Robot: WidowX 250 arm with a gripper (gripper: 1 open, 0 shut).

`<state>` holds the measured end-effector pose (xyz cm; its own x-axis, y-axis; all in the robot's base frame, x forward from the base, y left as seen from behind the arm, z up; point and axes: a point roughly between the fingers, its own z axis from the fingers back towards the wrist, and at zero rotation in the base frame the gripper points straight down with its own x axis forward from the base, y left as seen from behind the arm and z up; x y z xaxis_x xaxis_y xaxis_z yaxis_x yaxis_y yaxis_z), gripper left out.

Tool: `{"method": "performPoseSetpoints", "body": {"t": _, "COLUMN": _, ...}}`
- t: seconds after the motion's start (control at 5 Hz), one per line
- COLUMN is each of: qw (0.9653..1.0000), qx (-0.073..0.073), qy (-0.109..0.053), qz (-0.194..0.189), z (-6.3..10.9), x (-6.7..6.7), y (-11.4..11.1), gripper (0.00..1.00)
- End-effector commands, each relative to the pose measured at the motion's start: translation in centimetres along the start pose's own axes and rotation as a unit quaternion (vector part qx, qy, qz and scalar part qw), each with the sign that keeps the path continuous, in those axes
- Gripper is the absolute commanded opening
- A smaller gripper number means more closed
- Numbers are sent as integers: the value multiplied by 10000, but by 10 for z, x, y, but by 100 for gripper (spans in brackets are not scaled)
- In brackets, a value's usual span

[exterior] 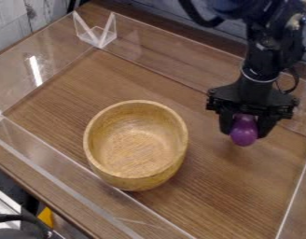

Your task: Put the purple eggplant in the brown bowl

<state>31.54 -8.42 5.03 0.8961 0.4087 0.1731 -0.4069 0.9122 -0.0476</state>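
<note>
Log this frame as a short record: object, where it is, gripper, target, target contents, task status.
object: purple eggplant
location: between the gripper's fingers, right of the bowl in the picture
gripper: black gripper, closed on the eggplant
target: brown bowl, upright on the wooden table
target contents: nothing inside
task status: eggplant not yet in the bowl
</note>
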Motion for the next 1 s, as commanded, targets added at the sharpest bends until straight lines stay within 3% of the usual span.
{"method": "performPoseSetpoints", "body": {"t": 0.0, "qw": 9997, "qx": -129, "qy": -211, "qz": 61, "z": 10, "x": 13, "y": -5, "gripper": 0}}
{"method": "performPoseSetpoints", "body": {"t": 0.8, "qw": 9999, "qx": 27, "qy": -73, "qz": 120, "z": 2, "x": 9, "y": -4, "gripper": 0}}
